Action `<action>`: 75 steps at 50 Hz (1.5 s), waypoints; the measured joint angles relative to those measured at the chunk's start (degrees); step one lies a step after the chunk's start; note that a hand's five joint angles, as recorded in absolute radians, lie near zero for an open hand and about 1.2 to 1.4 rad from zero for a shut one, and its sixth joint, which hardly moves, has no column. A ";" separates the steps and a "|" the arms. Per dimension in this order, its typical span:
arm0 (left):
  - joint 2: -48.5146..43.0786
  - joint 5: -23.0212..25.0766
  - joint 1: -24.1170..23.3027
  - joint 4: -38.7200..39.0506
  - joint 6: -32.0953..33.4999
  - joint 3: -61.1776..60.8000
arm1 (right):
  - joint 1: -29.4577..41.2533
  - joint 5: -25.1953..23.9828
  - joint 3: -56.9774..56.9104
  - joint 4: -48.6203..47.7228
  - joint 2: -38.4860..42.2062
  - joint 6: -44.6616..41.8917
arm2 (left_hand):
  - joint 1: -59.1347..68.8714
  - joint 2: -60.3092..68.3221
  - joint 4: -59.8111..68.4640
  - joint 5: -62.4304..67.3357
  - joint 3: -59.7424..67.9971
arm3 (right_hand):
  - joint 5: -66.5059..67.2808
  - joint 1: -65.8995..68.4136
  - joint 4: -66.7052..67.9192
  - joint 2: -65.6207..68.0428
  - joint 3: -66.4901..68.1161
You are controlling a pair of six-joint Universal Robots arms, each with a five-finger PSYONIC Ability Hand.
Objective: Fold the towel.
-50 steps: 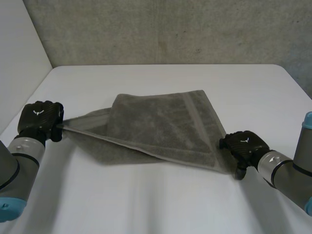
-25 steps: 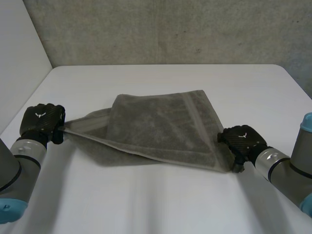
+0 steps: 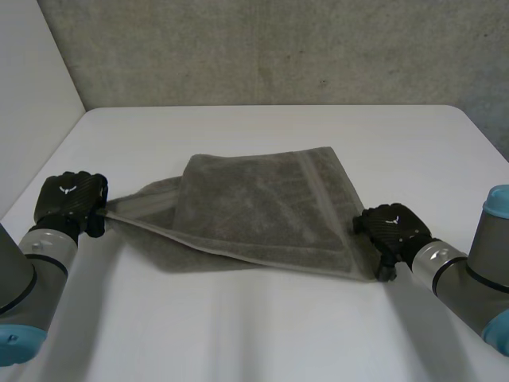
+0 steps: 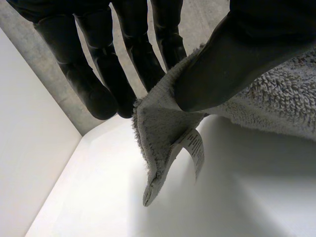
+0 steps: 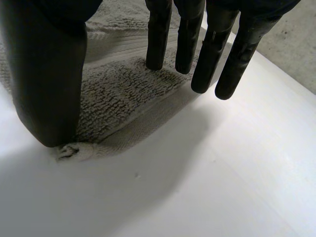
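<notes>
The left hand (image 3: 70,197) pinches the towel's (image 3: 262,211) near left corner between thumb and fingers (image 4: 98,91). The right hand (image 3: 394,228) presses its thumb on the near right corner, fingers (image 5: 158,34) straight and spread. At the counter's (image 3: 238,334) middle the towel lies folded once, layers askew; further folding seems left.

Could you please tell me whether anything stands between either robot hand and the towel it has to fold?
Nothing visible does. The left robot hand pinches one corner of the towel between thumb and fingers. The right robot hand is at the opposite corner, with its thumb at the cloth's edge and its fingers straight above it.
</notes>
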 measured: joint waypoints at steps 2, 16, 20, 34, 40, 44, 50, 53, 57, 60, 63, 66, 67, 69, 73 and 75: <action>-0.03 0.00 0.00 0.00 0.00 0.01 | 0.01 0.04 -0.04 -0.58 0.09 0.02 | 0.00 0.00 0.00 0.00 0.00 | 0.06 0.66 0.49 0.35 0.44; -0.05 0.00 0.00 0.00 0.00 0.03 | 0.13 0.18 -1.09 -3.28 1.34 2.54 | -0.05 0.00 -0.01 0.00 0.00 | 5.64 5.65 5.54 5.37 5.52; -0.04 0.00 0.00 0.00 0.00 0.03 | 0.13 0.22 -1.40 -3.50 1.87 3.20 | -0.05 0.00 -0.01 -0.01 0.00 | 6.15 6.68 6.58 6.23 6.67; -0.04 0.00 0.00 0.00 0.00 0.03 | 0.11 0.05 -2.15 -3.50 2.94 3.49 | -0.05 0.00 -0.01 -0.01 0.00 | 22.33 27.50 26.88 27.51 26.73; -0.04 0.00 0.00 0.00 0.00 0.03 | -0.02 -0.06 -2.31 -3.46 3.24 3.47 | -0.05 0.00 -0.01 0.00 0.00 | 37.05 36.72 35.90 36.11 35.60; -0.04 0.00 0.00 0.00 0.00 0.03 | -0.12 -0.08 -2.28 -3.46 3.21 3.49 | -0.05 0.00 -0.01 0.01 0.00 | 40.56 39.80 38.74 39.09 37.83; -0.04 0.00 -0.04 0.00 0.00 0.03 | -0.09 -0.14 -2.23 -3.37 3.21 3.60 | -0.05 0.00 -0.01 0.00 0.00 | 47.98 45.50 46.37 46.23 46.23; -0.04 0.00 -0.07 0.00 0.00 0.03 | -0.01 -0.21 -2.18 -3.29 3.24 3.66 | -0.05 0.00 -0.01 0.00 0.00 | 47.98 45.55 46.37 46.23 46.26; -0.04 0.00 -0.09 0.00 0.00 0.03 | 0.02 -0.75 -2.01 -3.30 2.96 4.84 | -0.05 0.00 -0.01 0.00 0.01 | 47.98 45.57 46.37 46.23 46.48; -0.04 0.00 -0.09 0.00 0.00 0.02 | -0.24 -2.20 -1.54 -3.76 1.52 8.51 | -0.05 0.00 -0.01 0.00 0.01 | 47.98 45.68 46.37 46.23 46.44; -0.04 0.00 -0.13 0.00 0.00 0.02 | -0.51 -3.49 -1.04 -4.53 -0.19 12.04 | -0.05 0.00 -0.01 0.00 0.01 | 47.98 45.79 46.36 46.23 46.44; -0.04 0.00 -0.18 0.00 0.00 0.01 | -0.70 -4.65 -0.67 -5.24 -1.83 15.67 | -0.05 0.00 -0.01 0.00 0.01 | 47.96 45.85 46.37 46.23 46.44; -0.05 0.00 -0.20 0.00 0.00 0.01 | -0.71 -4.84 -0.62 -5.34 -2.10 16.29 | -0.05 0.00 -0.01 0.00 0.01 | 47.98 45.85 46.37 46.23 46.44; -0.07 0.00 -0.25 0.00 0.00 -0.01 | -0.64 -5.12 -0.68 -5.39 -2.62 17.36 | -0.05 0.00 -0.01 0.00 0.01 | 47.98 45.87 46.37 46.23 46.44; -0.10 0.00 -0.35 0.00 0.00 -0.04 | -0.26 -5.09 -1.46 -3.62 -2.72 17.80 | -0.05 0.00 -0.01 0.01 0.01 | 47.98 45.89 46.37 46.23 46.44; -0.11 0.00 -0.40 0.00 0.00 -0.05 | -0.10 -4.88 -2.13 -2.07 -2.29 17.30 | -0.05 0.00 -0.01 0.00 0.01 | 47.97 45.88 46.36 46.22 46.43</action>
